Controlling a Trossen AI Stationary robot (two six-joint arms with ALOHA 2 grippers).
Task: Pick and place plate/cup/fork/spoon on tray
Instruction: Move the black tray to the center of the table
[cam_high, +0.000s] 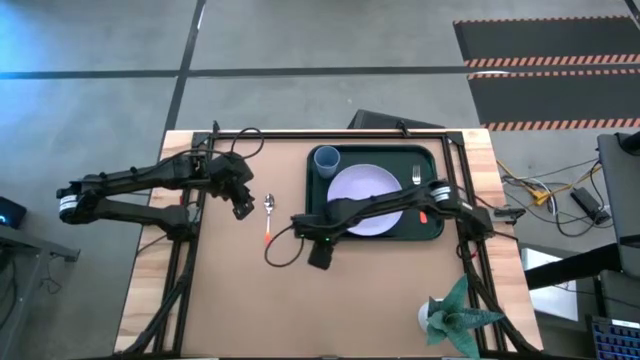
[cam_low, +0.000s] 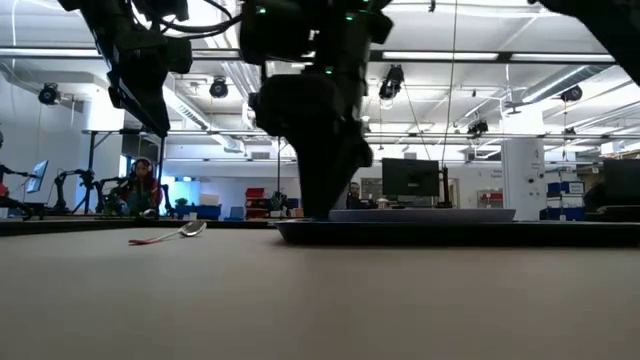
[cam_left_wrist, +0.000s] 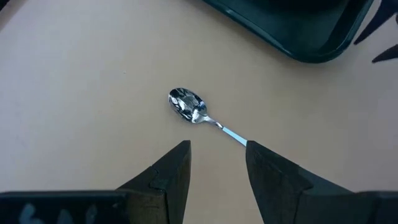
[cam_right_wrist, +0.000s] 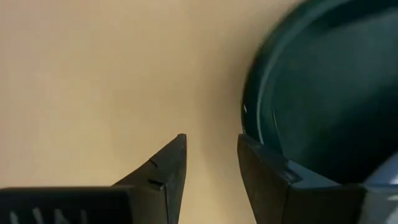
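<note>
The dark green tray (cam_high: 432, 232) holds the lavender plate (cam_high: 360, 185), the light-blue cup (cam_high: 325, 160) at its far left corner and the fork (cam_high: 417, 178) on its right part. The spoon (cam_high: 268, 215) lies flat on the table left of the tray, bowl toward the far edge; it also shows in the left wrist view (cam_left_wrist: 189, 106). My left gripper (cam_high: 243, 207) is open, above the table just left of the spoon (cam_left_wrist: 214, 152). My right gripper (cam_high: 320, 252) is open and empty beside the tray's near left corner (cam_right_wrist: 273, 93).
A black cable (cam_high: 280, 250) of my right arm loops above the table near the spoon's handle. A small potted plant (cam_high: 452, 315) stands at the near right corner. Bare tabletop lies near and left of the tray.
</note>
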